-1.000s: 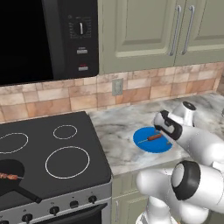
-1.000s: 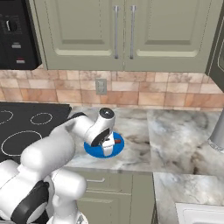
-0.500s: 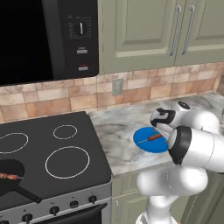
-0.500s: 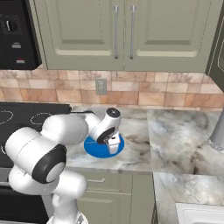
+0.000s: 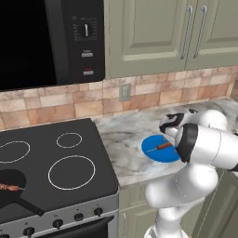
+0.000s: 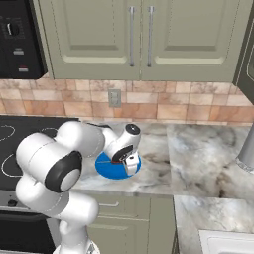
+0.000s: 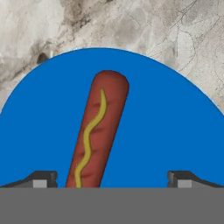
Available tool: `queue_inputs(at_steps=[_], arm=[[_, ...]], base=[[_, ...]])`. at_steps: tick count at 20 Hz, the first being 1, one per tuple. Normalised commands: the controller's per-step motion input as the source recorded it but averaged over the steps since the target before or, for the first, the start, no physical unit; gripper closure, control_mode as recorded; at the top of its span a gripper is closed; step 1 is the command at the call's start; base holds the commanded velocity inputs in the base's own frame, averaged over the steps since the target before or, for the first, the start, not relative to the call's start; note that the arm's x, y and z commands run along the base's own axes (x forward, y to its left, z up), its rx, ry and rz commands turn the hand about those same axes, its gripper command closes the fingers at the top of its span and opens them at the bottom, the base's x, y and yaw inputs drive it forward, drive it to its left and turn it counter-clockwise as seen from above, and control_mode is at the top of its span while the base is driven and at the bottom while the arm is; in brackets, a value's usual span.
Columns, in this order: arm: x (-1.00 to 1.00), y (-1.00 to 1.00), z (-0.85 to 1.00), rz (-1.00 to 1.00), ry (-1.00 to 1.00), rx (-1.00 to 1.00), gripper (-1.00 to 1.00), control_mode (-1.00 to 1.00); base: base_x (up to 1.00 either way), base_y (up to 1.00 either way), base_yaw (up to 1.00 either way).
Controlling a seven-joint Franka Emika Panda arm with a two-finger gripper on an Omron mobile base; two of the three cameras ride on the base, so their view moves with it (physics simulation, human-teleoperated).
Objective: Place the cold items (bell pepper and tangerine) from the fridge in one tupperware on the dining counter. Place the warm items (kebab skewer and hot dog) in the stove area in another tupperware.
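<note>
Hot dog (image 7: 97, 135) with mustard line seen lying on blue plate (image 5: 153, 149), on marble worktop (image 5: 122, 139) right of stove (image 5: 51, 167). Tool (image 7: 112, 179) poised just above plate, pointed down, fingers spread wide, nothing gripped. Arm folded low over worktop.

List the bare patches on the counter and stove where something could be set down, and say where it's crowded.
Free: marble counter right of the blue plate, up to the backsplash; the strip between plate and stove; the stove's rear burners. Crowded: the plate, where the hot dog lies with the open gripper over it, and the stove's front left corner, where a dark pan holds the kebab skewer.
</note>
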Motion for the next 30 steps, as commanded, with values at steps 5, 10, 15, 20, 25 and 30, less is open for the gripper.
queue_inputs(at_steps=[5,10,15,20,25,30], arm=[[0.08,0.15,-0.13,-0.03,0.00,0.00,-1.00,-1.00],[0.10,0.23,-0.09,-0.06,0.00,0.00,-1.00,-1.00],[0.04,0.17,-0.14,-0.05,0.00,0.00,1.00,-1.00],[0.00,0.14,-0.22,-0.04,0.02,-0.03,1.00,-1.00],[0.00,0.06,-0.13,-0.01,0.00,0.00,1.00,-1.00],[-0.07,0.00,-0.01,0.00,-0.02,0.00,1.00,-1.00]], base=[[0.00,0.00,0.00],[0.00,0.00,0.00],[0.00,0.00,0.00],[0.00,0.00,0.00],[0.00,0.00,0.00],[0.00,0.00,0.00]])
